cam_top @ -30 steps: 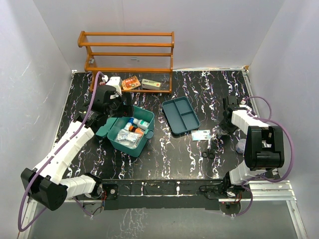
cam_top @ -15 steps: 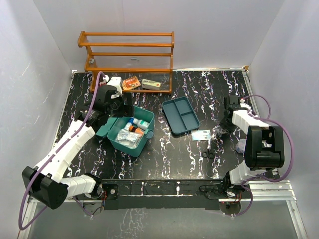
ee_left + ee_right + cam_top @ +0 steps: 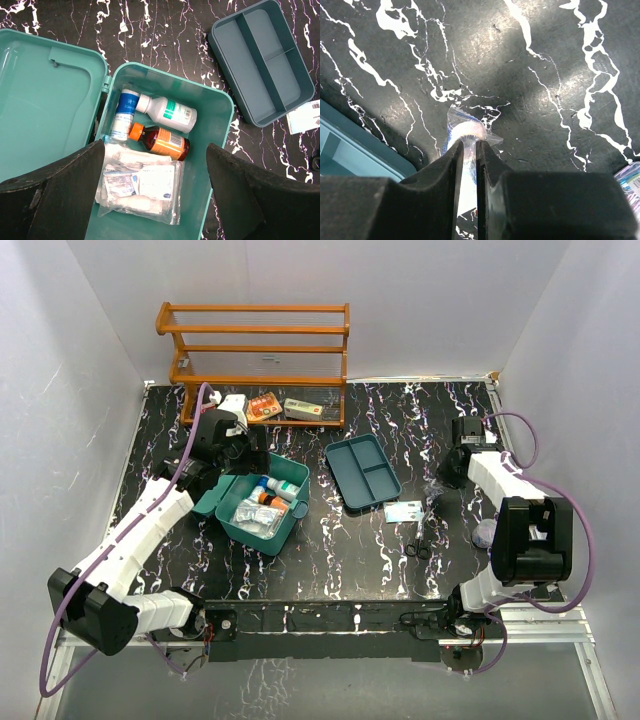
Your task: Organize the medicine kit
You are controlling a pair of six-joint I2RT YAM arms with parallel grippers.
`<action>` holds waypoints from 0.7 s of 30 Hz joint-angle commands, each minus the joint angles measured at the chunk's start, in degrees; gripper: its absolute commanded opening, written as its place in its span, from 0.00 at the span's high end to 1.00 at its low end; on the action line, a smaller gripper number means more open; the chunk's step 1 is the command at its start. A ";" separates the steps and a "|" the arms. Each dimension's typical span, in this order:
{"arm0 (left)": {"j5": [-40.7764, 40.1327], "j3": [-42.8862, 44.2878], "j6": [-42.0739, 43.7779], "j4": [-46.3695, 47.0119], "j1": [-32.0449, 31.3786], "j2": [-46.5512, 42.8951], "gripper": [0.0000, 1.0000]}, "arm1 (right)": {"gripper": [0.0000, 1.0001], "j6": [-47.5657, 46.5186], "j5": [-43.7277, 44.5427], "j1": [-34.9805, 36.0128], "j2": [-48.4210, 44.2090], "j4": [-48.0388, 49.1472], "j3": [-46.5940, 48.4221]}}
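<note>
Plain white walls (image 3: 430,300) close in a small booth at 9, 12 and 3 o'clock. They surround a black tabletop (image 3: 350,560) veined with white marbling. An orange wooden rack (image 3: 255,345) with three slatted shelves stands at 11 o'clock, on the table's far edge against the back wall. Soft, even light falls from above, leaving faint shadows and a dull sheen on the dark surface. At 5 o'clock a silver metal rail (image 3: 545,618) runs along the near edge, with a grey surface (image 3: 300,690) below it at 6 o'clock.

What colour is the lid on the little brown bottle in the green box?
Orange. The bottle cap shows best in the left wrist view.
</note>
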 commanded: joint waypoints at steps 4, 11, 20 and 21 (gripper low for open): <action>0.42 2.25 0.42 0.37 0.25 -0.26 0.19 | 0.83 -3.07 -3.38 5.32 0.64 2.14 6.35; 0.74 3.18 0.33 0.19 0.24 0.00 0.19 | 0.82 -4.31 -3.20 15.52 6.24 3.25 15.09; 0.03 4.28 0.83 -1.05 0.29 0.07 0.19 | 0.80 -14.80 -3.57 20.17 20.74 5.95 28.20; 0.00 4.32 0.81 -1.18 0.25 0.03 0.19 | 0.80 -17.38 -3.70 20.19 22.26 5.83 29.51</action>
